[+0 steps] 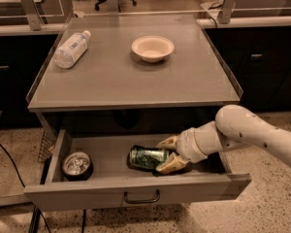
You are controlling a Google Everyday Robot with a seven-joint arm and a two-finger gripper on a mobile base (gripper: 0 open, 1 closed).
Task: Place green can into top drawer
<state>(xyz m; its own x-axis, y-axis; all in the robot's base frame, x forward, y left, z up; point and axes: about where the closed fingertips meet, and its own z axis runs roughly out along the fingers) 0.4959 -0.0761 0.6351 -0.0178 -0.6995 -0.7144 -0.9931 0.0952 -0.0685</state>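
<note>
The green can (146,158) lies on its side on the floor of the open top drawer (87,194), a little right of centre. My gripper (169,154) reaches into the drawer from the right. Its two tan fingers (170,165) sit on either side of the can's right end and hold it. The white arm (242,130) comes in over the drawer's right side. The drawer's small dark pull handle (141,197) is at the centre of its front.
A black can with a silver top (76,164) stands at the drawer's left end. On the grey cabinet top (111,81) a clear water bottle (72,48) lies at the back left and a white bowl (152,47) stands at the back centre. Dark cabinets stand behind.
</note>
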